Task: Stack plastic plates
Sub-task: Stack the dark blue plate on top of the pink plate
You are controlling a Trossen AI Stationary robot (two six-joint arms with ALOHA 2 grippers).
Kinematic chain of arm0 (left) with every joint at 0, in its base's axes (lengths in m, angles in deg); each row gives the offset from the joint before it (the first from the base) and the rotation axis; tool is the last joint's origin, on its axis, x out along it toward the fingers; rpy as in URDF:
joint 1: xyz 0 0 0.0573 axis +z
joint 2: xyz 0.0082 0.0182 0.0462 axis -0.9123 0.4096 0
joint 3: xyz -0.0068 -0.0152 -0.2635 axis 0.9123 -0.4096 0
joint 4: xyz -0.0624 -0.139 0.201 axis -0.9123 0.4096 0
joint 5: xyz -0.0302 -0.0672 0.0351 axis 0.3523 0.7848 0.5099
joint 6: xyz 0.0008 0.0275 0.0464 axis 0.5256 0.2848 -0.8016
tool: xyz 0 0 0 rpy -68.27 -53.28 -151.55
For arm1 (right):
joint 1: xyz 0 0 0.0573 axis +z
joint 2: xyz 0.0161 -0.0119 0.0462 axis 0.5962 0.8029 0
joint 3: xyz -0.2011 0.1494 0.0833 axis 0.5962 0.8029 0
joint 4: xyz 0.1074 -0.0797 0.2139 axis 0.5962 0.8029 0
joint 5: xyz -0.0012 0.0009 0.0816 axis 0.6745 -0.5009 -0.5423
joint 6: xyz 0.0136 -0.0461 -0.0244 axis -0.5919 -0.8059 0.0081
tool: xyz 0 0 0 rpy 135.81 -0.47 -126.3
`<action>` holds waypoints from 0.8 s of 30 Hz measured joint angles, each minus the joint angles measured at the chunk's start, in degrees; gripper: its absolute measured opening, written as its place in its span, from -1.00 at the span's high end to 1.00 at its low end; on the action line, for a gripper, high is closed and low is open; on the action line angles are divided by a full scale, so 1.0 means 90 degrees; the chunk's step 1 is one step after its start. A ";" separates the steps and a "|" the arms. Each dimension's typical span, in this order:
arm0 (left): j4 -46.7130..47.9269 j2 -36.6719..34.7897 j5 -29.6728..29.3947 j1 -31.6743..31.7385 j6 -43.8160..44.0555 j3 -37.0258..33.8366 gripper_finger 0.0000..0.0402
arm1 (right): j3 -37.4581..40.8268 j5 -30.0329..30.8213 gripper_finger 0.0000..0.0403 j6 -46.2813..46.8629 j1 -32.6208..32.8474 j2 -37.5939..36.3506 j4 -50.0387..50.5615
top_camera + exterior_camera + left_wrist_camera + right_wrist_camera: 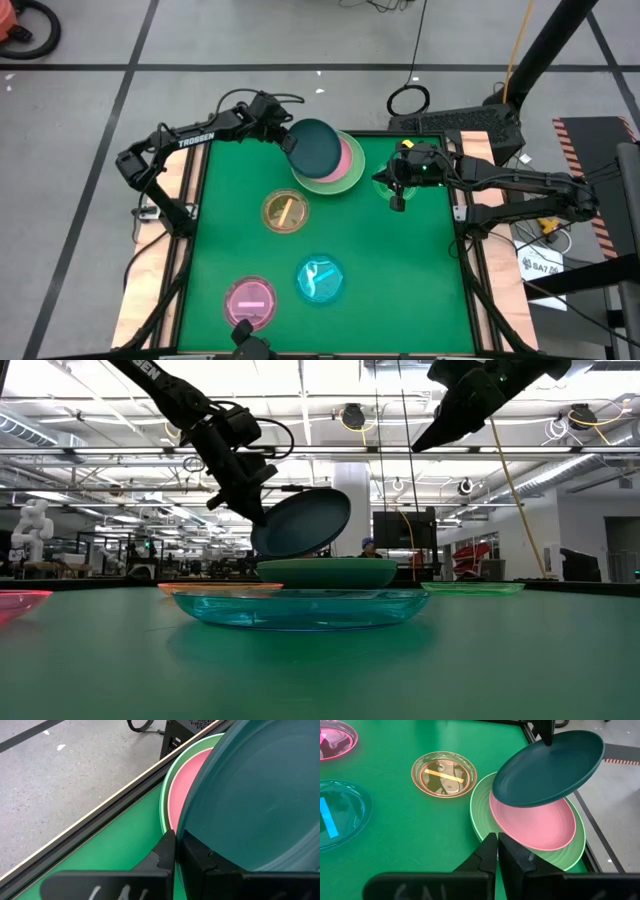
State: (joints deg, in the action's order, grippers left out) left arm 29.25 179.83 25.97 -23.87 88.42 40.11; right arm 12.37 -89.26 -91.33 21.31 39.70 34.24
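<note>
Left to right across the high view. The magenta plate (250, 301) lies at the near left of the table (400, 260), a pale strip showing inside it. The left gripper (287, 141) pinches the rim of the dark teal plate (317, 146) and holds it tilted in the air above the stack at the far edge; in the low view its free edge dips toward the plates below without visibly touching them. The amber plate (285, 211) sits near the table's middle and the cyan plate (321, 279) nearer the front, each showing a strip-shaped mark; whether these are objects or reflections cannot be told. The stack itself is a pink plate (535, 825) nested inside a light-green plate (482, 815), which rests on the table. A small green plate (472, 588) lies just right of the stack, beneath the right gripper (497, 851), whose fingers are closed on nothing and which hovers clear of the table.

Handling, as judged: the plates look light, rigid and smooth, so a grip on the thin rim suits them, though a tilted plate may slip or swing in the fingers. The shallow bowls should nest and centre themselves if released low and level.
</note>
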 joint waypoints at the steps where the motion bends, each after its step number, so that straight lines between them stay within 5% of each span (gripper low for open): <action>1: 0.0001 0.0000 0.0000 0.0000 0.0001 0.0000 0.93 | 0.0000 0.0000 0.95 0.0000 0.0000 0.0000 0.0002; 24: 0.0022 0.0000 0.0002 -0.0005 -0.0034 0.0000 0.75 | 0.0000 0.0000 0.95 0.0002 0.0000 0.0000 0.0000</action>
State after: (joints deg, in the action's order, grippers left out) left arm 29.44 179.83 25.99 -23.91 88.11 40.11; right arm 12.37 -89.26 -91.31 21.31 39.70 34.24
